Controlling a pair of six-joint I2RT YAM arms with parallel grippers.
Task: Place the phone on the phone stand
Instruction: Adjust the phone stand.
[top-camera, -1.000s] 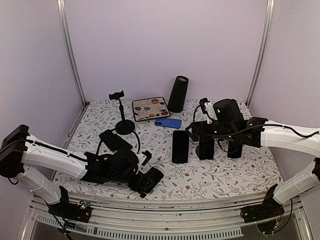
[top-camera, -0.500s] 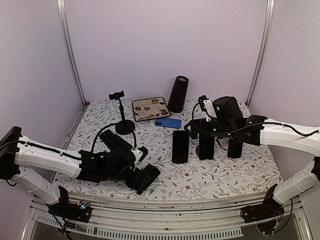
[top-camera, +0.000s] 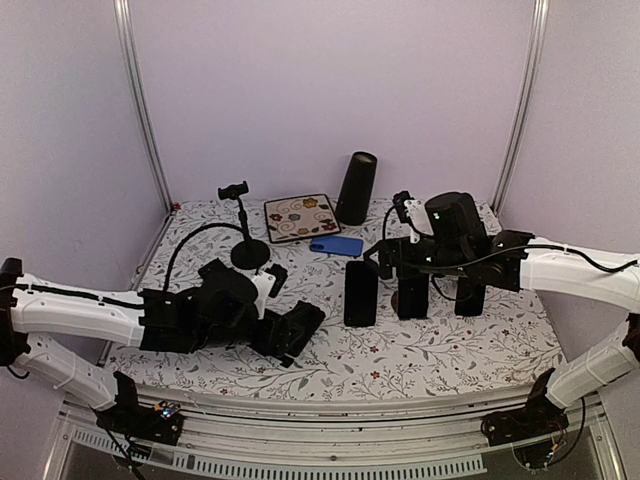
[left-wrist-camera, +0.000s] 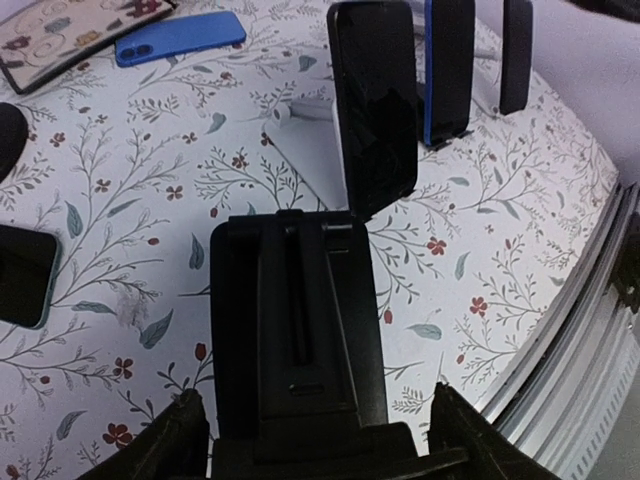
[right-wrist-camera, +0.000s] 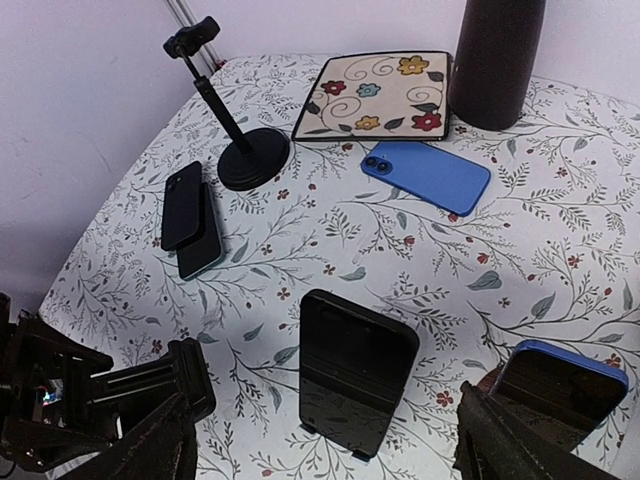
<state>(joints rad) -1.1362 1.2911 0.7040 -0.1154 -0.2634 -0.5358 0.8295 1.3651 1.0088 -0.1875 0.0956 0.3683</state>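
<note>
The phone already leans upright on the stand, and the step in hand is lifting the piece held in the left fingers. The left fingers, low front-left of the phone, sit spread either side of a black slotted piece and pinch it. The right fingers hang spread just right of it. Bare desk lies before the phone, its edge near.

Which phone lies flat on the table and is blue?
The blue phone next to the flowered tile. The two other flat phones, by the round-based stand, are dark.
</note>
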